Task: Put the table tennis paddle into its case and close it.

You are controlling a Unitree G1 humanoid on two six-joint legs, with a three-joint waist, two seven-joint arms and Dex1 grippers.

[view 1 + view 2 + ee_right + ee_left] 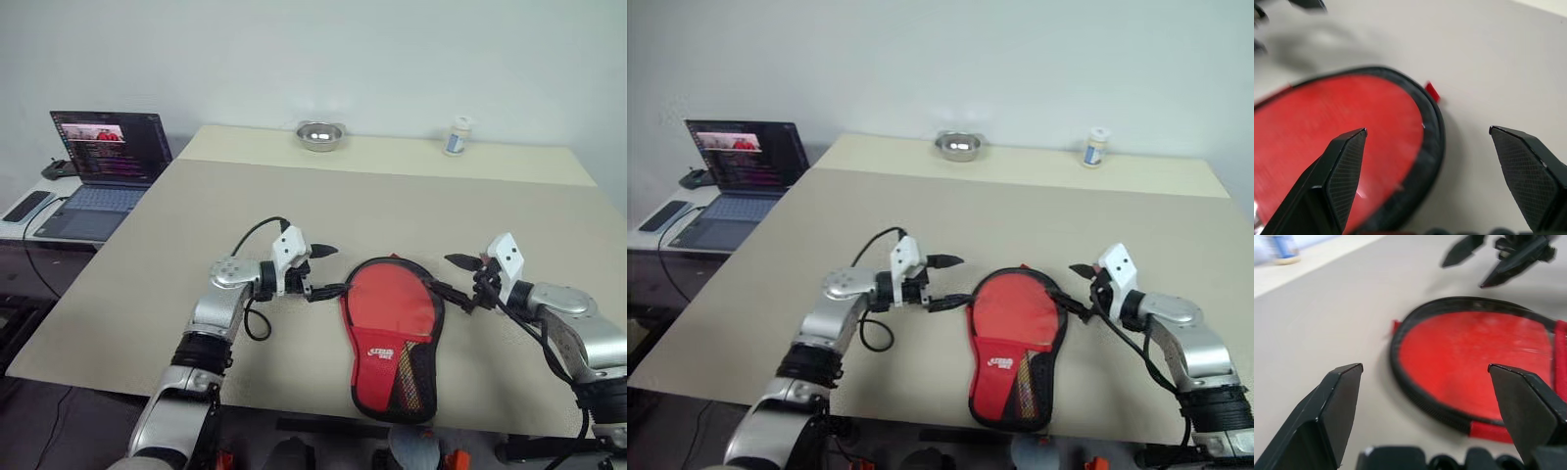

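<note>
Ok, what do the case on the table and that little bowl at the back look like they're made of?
The case looks like soft fabric: a matte red panel with a white logo, a black corded rim, and what seems to be mesh netting toward its narrow end. The bowl looks like polished metal, probably stainless steel, judging by its silvery sheen and bright reflections.

Soft, even light is falling on the surface, casting faint shadows; the wrist views are blurring at the far bottle
</note>
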